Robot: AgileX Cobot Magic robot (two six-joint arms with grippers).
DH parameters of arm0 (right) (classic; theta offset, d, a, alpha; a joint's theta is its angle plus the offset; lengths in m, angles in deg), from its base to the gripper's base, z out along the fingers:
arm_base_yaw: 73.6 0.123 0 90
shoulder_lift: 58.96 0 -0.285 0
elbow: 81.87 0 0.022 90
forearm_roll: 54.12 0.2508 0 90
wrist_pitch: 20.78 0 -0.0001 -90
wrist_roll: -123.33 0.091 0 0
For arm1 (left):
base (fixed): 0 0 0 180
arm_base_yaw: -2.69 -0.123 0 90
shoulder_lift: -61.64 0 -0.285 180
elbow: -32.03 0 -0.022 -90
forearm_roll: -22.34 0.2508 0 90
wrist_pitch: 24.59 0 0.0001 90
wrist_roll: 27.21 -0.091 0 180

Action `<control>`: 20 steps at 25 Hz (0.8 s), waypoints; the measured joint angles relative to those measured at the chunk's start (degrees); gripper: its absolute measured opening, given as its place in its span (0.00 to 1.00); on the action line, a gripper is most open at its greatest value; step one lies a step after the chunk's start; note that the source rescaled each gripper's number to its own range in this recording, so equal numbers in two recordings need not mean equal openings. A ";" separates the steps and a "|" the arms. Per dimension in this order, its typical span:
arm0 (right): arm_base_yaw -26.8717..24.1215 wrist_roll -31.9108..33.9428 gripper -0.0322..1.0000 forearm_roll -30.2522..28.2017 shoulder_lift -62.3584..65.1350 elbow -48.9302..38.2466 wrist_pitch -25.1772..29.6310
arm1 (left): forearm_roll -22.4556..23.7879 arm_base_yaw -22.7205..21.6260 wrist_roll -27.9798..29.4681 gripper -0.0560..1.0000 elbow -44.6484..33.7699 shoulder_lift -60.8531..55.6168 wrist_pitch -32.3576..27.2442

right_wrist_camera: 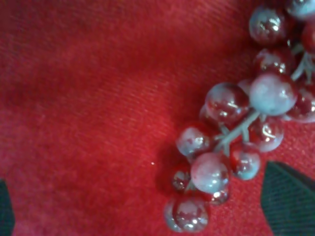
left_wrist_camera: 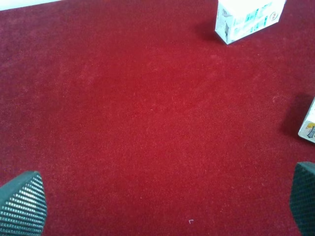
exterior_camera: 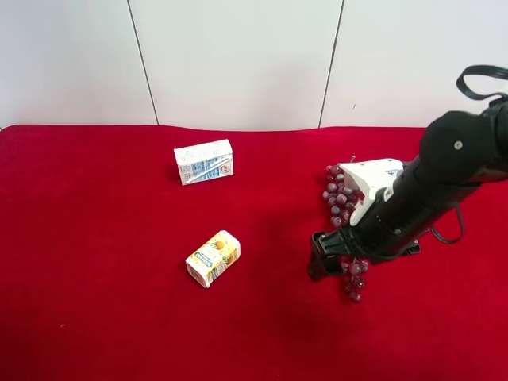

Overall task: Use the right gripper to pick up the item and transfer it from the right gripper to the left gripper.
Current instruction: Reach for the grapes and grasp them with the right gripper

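Exterior high view, operator's listing.

1. The item [exterior_camera: 337,200]: a long bunch of dark red and frosted purple grapes. It lies on the red desk [exterior_camera: 95,238] at centre right of the frame and runs from upper to lower. The arm's white wrist piece crosses over its middle.

2. Right end effector [exterior_camera: 329,262]: low over the lower end of the bunch, right of centre. I log it as spread wide and holding nothing. In the right wrist view its dark fingertips [right_wrist_camera: 288,201] stand far apart with the tail of the bunch between them, closer to one than the other. The grapes rest on the cloth. I cannot tell whether the nearer fingertip touches them.

3. Left end effector [left_wrist_camera: 162,206]: not visible from the high camera. Its own wrist view shows it spread wide, empty, above bare cloth.

4. White-blue carton [exterior_camera: 204,161], upper left of centre, and yellow-white carton [exterior_camera: 213,258], below it. Both are well apart from the grapes.

Step in hand, as I judge it: the pick-up, with the grasp not yet made.

Next move calls for: shifting so the bunch sits midway between the fingers, then closing gently on the stem cluster, since loose berries may roll aside. The lift and the handover come after that.
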 joint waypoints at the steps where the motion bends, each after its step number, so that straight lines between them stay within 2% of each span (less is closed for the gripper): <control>1: 0.00 0.56 1.00 -0.54 0.00 -0.37 -0.31 | 0.00 0.00 0.00 1.00 0.00 0.00 0.00; 6: 0.00 5.61 1.00 -6.23 0.00 -0.67 -0.56 | 0.00 0.00 0.00 1.00 0.00 0.00 0.00; 10: 0.00 14.48 1.00 -16.62 0.00 -0.67 0.99 | 0.00 0.00 0.00 1.00 0.00 0.00 0.00; 13: 0.00 18.80 1.00 -21.15 0.00 -0.67 1.71 | 0.00 0.00 0.00 1.00 0.00 0.00 0.00; 20: 0.00 20.01 1.00 -22.25 -0.44 -0.67 1.08 | 0.00 0.00 0.00 1.00 0.00 0.00 0.00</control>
